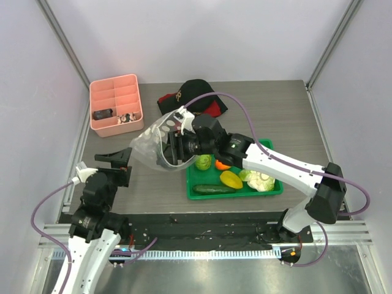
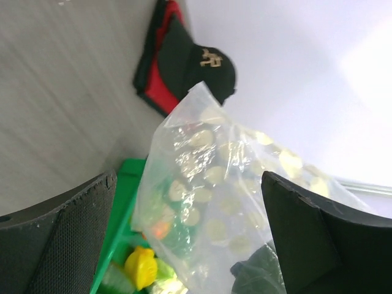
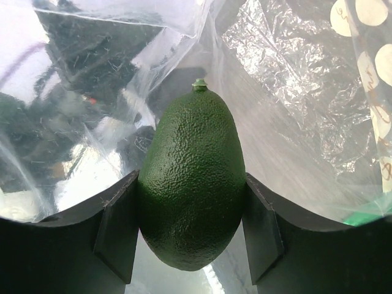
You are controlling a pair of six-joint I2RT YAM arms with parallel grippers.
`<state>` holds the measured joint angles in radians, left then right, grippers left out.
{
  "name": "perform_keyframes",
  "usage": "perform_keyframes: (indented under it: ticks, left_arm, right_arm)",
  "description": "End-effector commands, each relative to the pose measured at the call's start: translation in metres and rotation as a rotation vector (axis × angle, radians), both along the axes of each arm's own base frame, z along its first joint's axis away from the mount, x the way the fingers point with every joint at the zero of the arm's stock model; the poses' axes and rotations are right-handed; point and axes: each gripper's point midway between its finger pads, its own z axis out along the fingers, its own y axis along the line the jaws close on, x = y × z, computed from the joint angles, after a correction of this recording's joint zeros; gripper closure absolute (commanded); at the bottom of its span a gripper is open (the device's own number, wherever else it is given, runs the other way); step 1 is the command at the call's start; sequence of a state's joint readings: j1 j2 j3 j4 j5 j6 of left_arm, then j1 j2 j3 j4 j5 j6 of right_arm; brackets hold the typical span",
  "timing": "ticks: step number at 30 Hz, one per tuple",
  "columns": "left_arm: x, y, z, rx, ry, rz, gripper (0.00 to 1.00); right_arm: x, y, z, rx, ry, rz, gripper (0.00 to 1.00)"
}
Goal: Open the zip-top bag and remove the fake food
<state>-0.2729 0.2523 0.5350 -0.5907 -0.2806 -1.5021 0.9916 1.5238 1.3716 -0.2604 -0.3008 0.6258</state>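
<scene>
The clear zip-top bag [image 1: 147, 144] hangs lifted just left of the green tray [image 1: 190, 184]. My right gripper [image 1: 169, 150] reaches into its mouth. In the right wrist view that gripper [image 3: 191, 184] is shut on a dark green avocado [image 3: 193, 153], with crinkly bag plastic [image 3: 288, 79] all around. My left gripper [image 1: 114, 162] is open, a short way left of the bag and not touching it. In its own view the bag [image 2: 226, 196] shows between the spread fingers [image 2: 67, 239]. On the tray lie a green cabbage [image 1: 203, 163], an orange piece [image 1: 222, 165], a yellow piece [image 1: 231, 179], a cucumber [image 1: 214, 190] and a whitish-green piece [image 1: 260, 180].
A pink divided box [image 1: 115, 104] holding small items stands at the back left. A black and red cap [image 1: 195, 95] lies behind the bag. Pale walls close in the table on three sides.
</scene>
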Motion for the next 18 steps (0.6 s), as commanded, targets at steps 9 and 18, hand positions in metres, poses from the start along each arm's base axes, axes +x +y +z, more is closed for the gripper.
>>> perform_keyframes:
  ticks: [9, 18]
  left_arm:
    - [0.023, -0.021, 0.040, -0.012, -0.325, -0.091, 0.00]
    - [0.031, -0.028, 0.035, 0.030, -0.331, -0.125, 0.53]
  right_arm:
    - [-0.024, -0.012, 0.048, 0.160, -0.031, 0.123, 0.99]
    - [-0.031, -0.024, 0.053, 0.184, -0.026, 0.152, 0.99]
